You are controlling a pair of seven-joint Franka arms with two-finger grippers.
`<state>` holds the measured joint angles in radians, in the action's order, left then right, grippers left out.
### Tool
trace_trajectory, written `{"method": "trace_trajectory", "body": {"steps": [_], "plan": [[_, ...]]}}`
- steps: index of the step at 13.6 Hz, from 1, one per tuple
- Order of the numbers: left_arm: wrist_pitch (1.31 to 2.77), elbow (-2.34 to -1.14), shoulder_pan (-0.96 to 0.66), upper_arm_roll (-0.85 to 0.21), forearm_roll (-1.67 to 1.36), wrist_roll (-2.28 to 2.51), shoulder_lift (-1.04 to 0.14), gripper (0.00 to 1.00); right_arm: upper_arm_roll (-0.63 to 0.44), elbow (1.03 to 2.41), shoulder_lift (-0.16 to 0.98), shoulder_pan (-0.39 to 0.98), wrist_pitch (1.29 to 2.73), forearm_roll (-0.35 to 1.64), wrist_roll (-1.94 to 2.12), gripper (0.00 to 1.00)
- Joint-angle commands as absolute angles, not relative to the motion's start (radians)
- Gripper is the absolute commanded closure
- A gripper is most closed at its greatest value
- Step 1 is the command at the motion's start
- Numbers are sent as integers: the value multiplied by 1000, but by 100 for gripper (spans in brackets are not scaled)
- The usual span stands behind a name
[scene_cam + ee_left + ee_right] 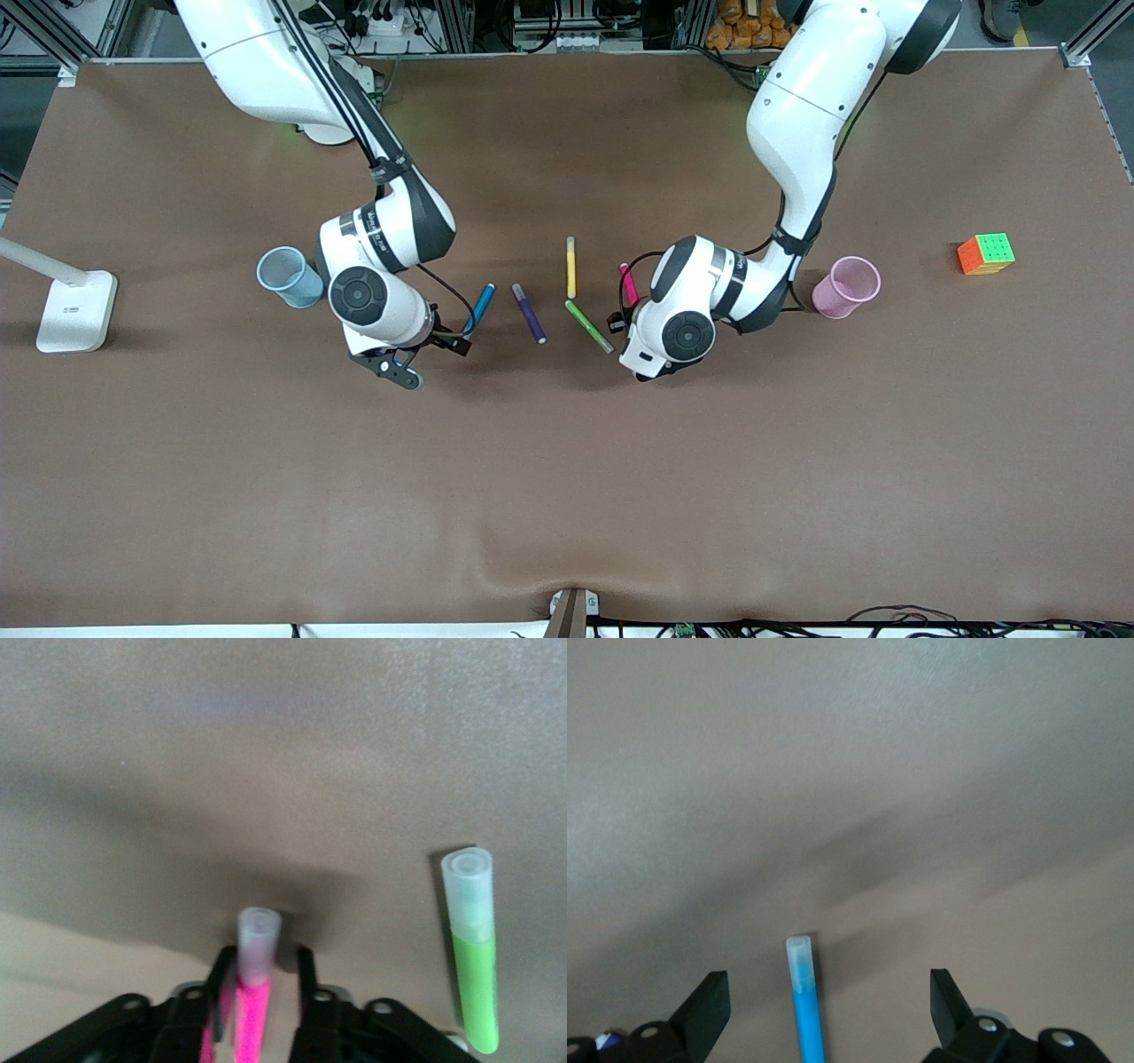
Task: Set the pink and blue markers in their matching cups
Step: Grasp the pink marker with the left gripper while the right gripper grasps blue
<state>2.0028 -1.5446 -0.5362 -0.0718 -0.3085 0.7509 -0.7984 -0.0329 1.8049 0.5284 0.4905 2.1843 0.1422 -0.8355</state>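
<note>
The pink marker (628, 283) lies on the table near the middle. My left gripper (625, 312) is low over it. In the left wrist view the marker (254, 992) runs between the two fingers of the left gripper (264, 973); they stand close beside it with a small gap on one side. The blue marker (483, 306) lies toward the right arm's end. My right gripper (432, 357) hovers over its nearer end, wide open, with the marker (806, 1001) between the spread fingers of the right gripper (824, 997). The blue cup (288, 276) and pink cup (846, 286) stand upright beside each arm.
A purple pen (529, 313), a yellow pen (570, 266) and a green pen (588, 326) lie between the two markers; the green pen (471, 974) lies close beside my left gripper. A colour cube (985, 253) and a white lamp base (75, 310) sit at the table's ends.
</note>
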Motion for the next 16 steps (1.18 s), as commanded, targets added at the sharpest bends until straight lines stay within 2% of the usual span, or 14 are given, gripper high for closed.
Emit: {"method": "trace_trajectory", "body": {"steps": [1, 3, 5, 7, 11, 14, 16], "plan": [[1997, -1545, -543, -64, -316, 769, -799, 100, -41, 1833, 509, 523, 2206, 150, -851, 0], [1991, -1545, -543, -63, -313, 770, -792, 100, -40, 1876, 521, 532, 2290, 152, -851, 0], [1886, -1540, -529, -51, -279, 764, -758, 100, -40, 1901, 526, 549, 2341, 152, -851, 5], [1794, -1536, -519, -20, -151, 756, -674, 100, -40, 1899, 546, 552, 2345, 153, -860, 10], [1685, -1536, -422, -17, -6, 761, -542, 100, -40, 1902, 578, 572, 2387, 155, -871, 33], [1677, -1554, -324, -17, 55, 758, -422, 100, -41, 1901, 594, 586, 2413, 155, -899, 39], [1678, -1586, -264, -20, 57, 741, -330, 100, -40, 1902, 595, 586, 2418, 155, -899, 58]]}}
